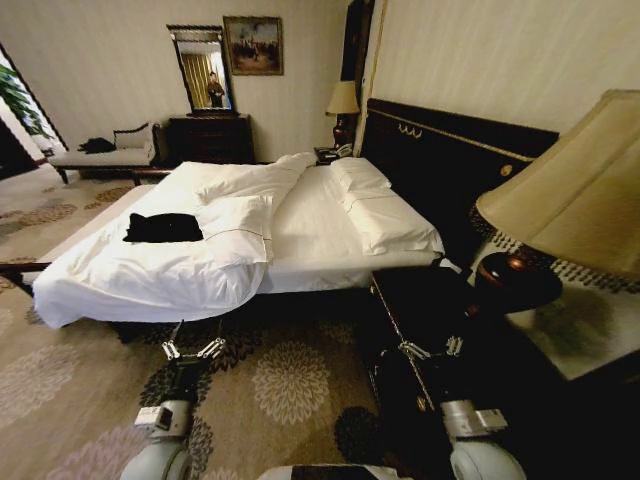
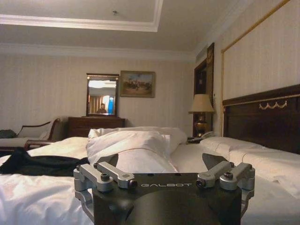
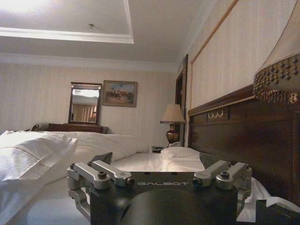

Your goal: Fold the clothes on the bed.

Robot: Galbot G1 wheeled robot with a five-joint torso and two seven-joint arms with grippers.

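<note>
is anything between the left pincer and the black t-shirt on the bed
No separate object. The left pincer hangs below the mattress edge, beside the bed. The black T-shirt lies farther in on the white duvet, so only the bed's near edge and open duvet lie between.

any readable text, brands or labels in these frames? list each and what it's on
"GALBOT" on the left gripper body, left wrist view.
"GALBOT" on the right gripper body, right wrist view.
Black T-shirt on the bed: no lettering can be made out on it.
Framed painting on the far wall: no legible text.
</note>
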